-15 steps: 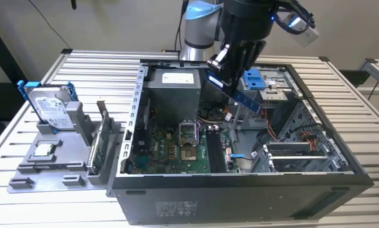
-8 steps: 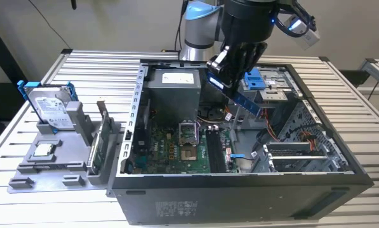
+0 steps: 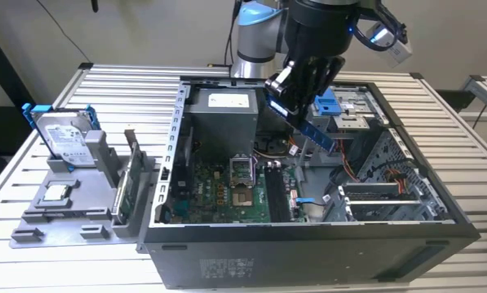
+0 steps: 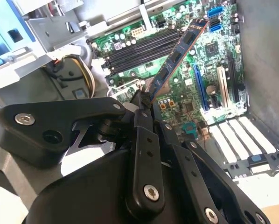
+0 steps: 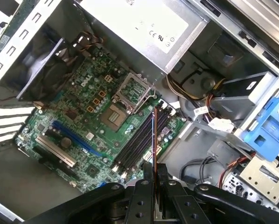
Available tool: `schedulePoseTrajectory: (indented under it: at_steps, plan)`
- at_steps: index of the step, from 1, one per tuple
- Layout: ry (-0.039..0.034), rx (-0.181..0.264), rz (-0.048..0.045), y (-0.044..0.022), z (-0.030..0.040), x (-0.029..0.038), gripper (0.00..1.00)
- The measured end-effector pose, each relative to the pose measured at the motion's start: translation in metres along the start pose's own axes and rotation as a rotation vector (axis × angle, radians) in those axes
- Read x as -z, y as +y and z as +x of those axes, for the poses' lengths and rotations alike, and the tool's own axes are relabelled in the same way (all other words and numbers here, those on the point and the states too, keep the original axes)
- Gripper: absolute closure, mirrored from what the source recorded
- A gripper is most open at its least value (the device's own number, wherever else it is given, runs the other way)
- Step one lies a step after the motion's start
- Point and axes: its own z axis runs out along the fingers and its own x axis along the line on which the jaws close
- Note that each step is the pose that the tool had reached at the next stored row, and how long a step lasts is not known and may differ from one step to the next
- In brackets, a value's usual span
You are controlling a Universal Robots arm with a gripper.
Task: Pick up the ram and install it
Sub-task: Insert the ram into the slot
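- Gripper [image 3: 296, 101]: clenched on the ram [image 3: 315, 131] near its middle, hanging over the open computer case [image 3: 308, 256].
- Ram: tilted down toward the motherboard [image 5: 83, 121], in line with the dark memory slots [image 5: 135, 147] in the first wrist view.
- On the worktop [image 3: 31, 268], at the exterior view's left: grey holder [image 3: 64, 213] carrying hard drive [image 3: 64, 143] and green card [image 3: 121, 186].

- Arm [image 3: 247, 58] — silver-grey tube with a light-blue joint cap [image 3: 255, 13].
- Gripper [image 3: 291, 96] — matte black, built of jointed link bars; silver screw heads [image 4: 151, 191] sit at its pivots.
- Grey-white camera block [image 3: 396, 52] at the wrist, with black cables [image 3: 394, 24] looped around it.
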Motion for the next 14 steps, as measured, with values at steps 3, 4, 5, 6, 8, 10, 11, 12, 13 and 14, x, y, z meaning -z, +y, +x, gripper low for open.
schedulePoseTrajectory:
  at_steps: [3,4,5,6,8,10,11,12,13,14]
  plan:
    - [-0.0001,-0.01,0.0005,-0.0008,0.0006,-0.0002,0.86]
    - [-0.0002,-0.013,0.0006,-0.001,0.0008,-0.0004,0.86]
    - [-0.0003,-0.017,0.0007,-0.0012,0.0009,-0.0005,0.86]
    - [-0.0003,-0.02,0.0009,-0.0015,0.0011,-0.0007,0.86]
    - [-0.0005,-0.029,0.0012,-0.0021,0.0015,-0.0011,0.86]
    - [-0.0006,-0.043,0.0019,-0.0029,0.0022,-0.0017,0.86]
    - [-0.0008,-0.05,0.0021,-0.0032,0.0024,-0.002,0.86]
    - [-0.001,-0.059,0.0025,-0.0034,0.0026,-0.0024,0.86]
    - [-0.001,-0.068,0.0029,-0.0036,0.0027,-0.0027,0.86]
    - [-0.0013,-0.078,0.0032,-0.0039,0.003,-0.003,0.86]
